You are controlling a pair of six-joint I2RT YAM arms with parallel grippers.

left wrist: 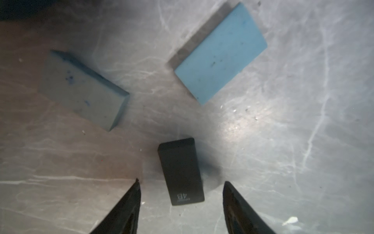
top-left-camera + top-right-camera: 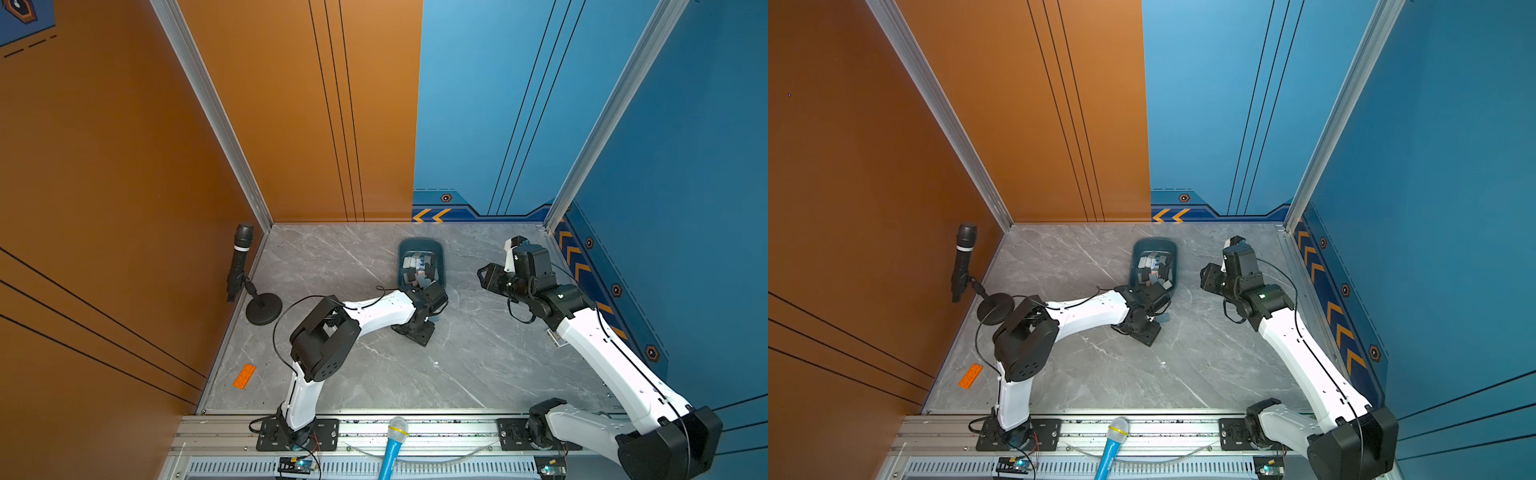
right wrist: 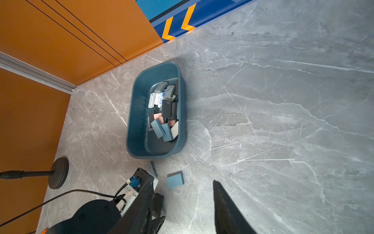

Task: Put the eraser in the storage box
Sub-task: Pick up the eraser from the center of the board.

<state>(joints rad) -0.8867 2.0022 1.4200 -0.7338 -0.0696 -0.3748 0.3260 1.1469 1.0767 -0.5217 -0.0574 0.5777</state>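
Grey marble-patterned bench [image 2: 436, 382] is carrying everything here. The dark teal plastic storage box [image 3: 136, 121], a rounded rectangular tub, is sitting in the upper middle of the bench in both top views. A jumble of black, blue, white and pink erasers [image 3: 166, 109] is lying heaped inside it.

The left arm is reaching down just below the box's near end, its wrist hiding whatever is lying beneath it. In the left wrist view the left fingers [image 1: 129, 204] are standing apart. A small black rectangular eraser marked 4B [image 1: 181, 172] is lying flat on the bench in the gap between them, clear of both tips, in the lower middle of the frame. A light blue eraser [image 1: 220, 54] is lying at the upper right and a duller grey-blue one [image 1: 81, 89] at the left, both clear of the fingers.

The right fingers [image 3: 224, 208] are hanging apart too, gripping nothing, raised off the bench to the right of the box. A black microphone on a round stand [image 2: 241, 257] is standing at the bench's left edge, with a flat orange brick [image 2: 244, 376] lying below it.
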